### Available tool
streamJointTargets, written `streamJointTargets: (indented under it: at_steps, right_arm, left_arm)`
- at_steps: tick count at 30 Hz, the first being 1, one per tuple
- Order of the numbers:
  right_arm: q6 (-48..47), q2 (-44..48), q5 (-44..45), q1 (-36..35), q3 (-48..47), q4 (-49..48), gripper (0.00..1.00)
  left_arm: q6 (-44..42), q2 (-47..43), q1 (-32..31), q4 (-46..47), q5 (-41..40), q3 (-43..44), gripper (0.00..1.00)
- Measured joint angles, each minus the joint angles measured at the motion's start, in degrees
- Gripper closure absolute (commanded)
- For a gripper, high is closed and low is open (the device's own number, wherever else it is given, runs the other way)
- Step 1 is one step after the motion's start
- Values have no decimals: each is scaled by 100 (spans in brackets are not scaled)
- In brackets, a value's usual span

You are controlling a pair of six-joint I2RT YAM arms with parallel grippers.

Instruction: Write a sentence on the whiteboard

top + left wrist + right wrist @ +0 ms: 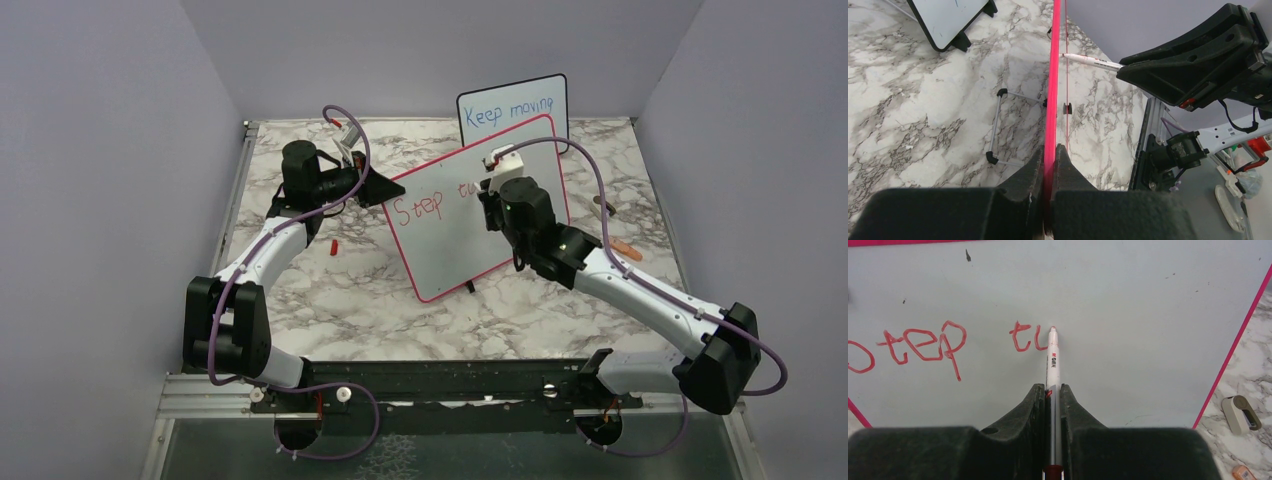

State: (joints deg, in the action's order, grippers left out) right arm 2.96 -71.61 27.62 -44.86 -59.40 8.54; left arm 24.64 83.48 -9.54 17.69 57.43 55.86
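Observation:
The whiteboard (pixel 450 235) with its red-pink frame stands tilted mid-table. My left gripper (pixel 385 187) is shut on its left edge; in the left wrist view the frame (pixel 1051 100) runs straight out from between the closed jaws (pixel 1050 152). My right gripper (pixel 492 196) is shut on a white marker (pixel 1053 357), and its tip touches the board face (pixel 1128 315). The sentence (pixel 943 342) reads "Step tu" in red, with the tip at the end of the last stroke. The right gripper hides part of the writing in the top view.
A smaller black-framed board (pixel 513 110) with blue writing stands behind the whiteboard. A red cap (pixel 333 246) lies on the marble left of the whiteboard. An orange item (pixel 624 248) and a small stapler-like object (pixel 1241 412) lie on the right side.

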Motion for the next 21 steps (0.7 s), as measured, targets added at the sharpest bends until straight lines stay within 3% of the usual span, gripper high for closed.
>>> streamJointTargets:
  at_steps: [21]
  right_arm:
    - [-44,-37,-450,26,-120,-76,100]
  left_arm:
    - [0,-2,4,-4,0,0,100]
